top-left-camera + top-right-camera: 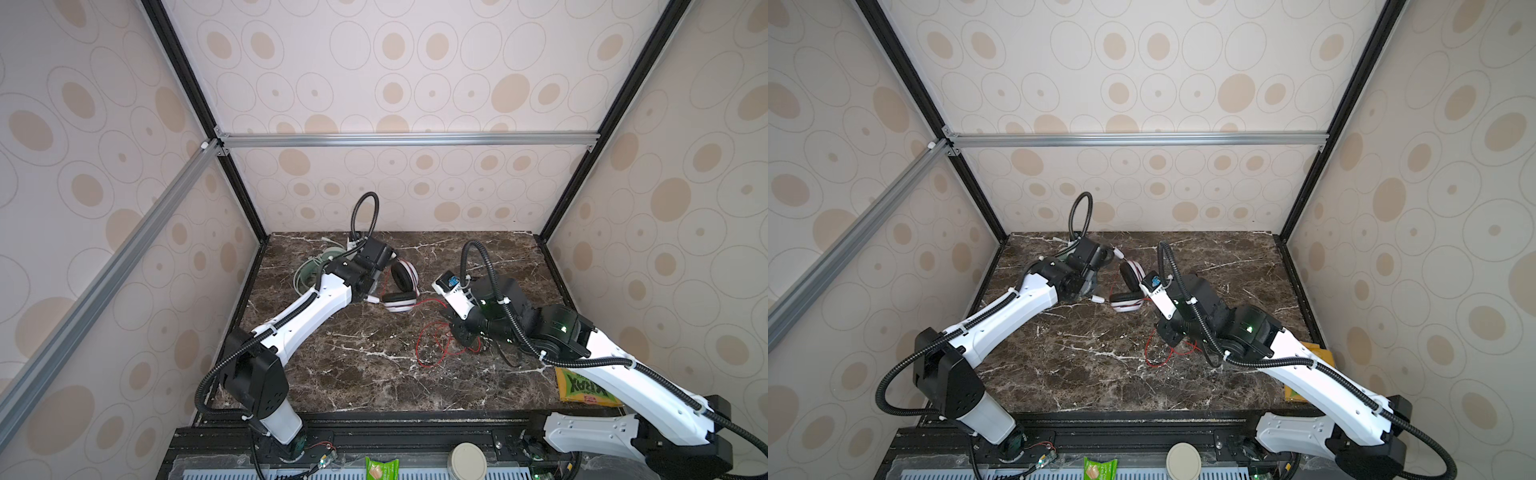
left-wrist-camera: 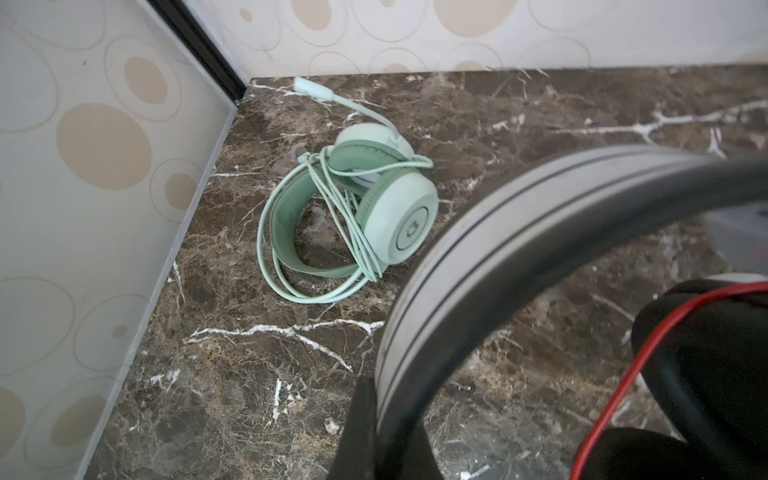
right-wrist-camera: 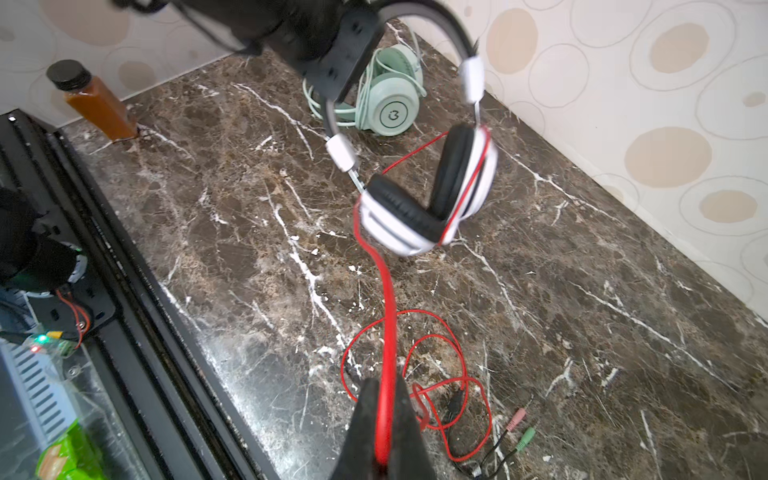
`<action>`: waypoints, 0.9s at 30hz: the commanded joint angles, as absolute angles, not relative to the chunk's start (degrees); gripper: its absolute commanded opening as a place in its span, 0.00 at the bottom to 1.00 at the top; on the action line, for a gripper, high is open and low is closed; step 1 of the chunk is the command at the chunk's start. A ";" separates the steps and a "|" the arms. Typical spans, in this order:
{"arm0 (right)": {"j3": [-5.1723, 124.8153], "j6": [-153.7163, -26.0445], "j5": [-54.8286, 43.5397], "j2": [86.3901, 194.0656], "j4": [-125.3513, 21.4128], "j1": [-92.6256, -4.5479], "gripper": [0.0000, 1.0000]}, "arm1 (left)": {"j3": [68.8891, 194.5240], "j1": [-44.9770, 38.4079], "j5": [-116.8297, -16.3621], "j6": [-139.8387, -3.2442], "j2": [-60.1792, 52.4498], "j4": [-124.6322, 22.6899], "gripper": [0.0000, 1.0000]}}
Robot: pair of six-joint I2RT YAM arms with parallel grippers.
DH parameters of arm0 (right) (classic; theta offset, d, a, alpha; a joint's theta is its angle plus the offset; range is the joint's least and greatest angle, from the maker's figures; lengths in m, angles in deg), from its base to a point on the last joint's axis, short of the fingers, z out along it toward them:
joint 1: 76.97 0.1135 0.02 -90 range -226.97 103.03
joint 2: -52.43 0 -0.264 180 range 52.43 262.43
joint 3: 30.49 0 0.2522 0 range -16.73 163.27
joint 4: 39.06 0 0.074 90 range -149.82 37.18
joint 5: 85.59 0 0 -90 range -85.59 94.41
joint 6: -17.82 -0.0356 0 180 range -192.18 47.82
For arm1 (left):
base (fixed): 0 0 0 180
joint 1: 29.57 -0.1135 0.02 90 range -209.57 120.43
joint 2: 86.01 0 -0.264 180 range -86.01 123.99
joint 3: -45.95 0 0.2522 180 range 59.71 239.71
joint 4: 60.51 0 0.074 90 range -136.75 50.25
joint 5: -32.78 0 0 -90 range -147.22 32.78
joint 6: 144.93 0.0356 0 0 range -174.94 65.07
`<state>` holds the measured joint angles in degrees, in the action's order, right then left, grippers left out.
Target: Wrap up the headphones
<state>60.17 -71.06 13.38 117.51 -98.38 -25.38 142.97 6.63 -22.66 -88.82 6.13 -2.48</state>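
Winding the red cable (image 3: 388,316) round the white headset (image 3: 428,199) looks like the step in hand. The left gripper (image 3: 338,83) has its fingers closed on the headband. The cups hang low over the counter (image 1: 353,374), a little toward 11 o'clock of its middle in both top views; whether they touch it I cannot tell. The right gripper (image 3: 386,388), at 4 o'clock from the headset, has its fingers pinched on the cable, which runs in a slack bow to the lower cup. One turn already crosses the cups.

To do this well, I would hold the headband steady, carry the cable round both cups under light tension, and regrip further down as slack runs out. Loose loops and the plugs (image 3: 517,415) lie tangled beside the right fingers and could snag. The green headset (image 2: 353,208) lies at 10 o'clock, its own cable wound on.
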 commanded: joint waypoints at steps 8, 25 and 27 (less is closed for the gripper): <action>59.17 -71.06 -1.50 125.03 -90.43 -38.68 0.00 | 133.88 13.52 -27.73 -83.23 -2.92 -7.53 0.00; 55.01 -76.27 -12.35 135.08 -80.22 -51.00 0.00 | 127.86 14.52 -44.71 -81.04 -16.91 -14.07 0.00; 53.98 -77.09 -13.10 135.30 -79.05 -51.47 0.00 | 128.46 14.42 -45.59 -81.32 -17.19 -13.89 0.00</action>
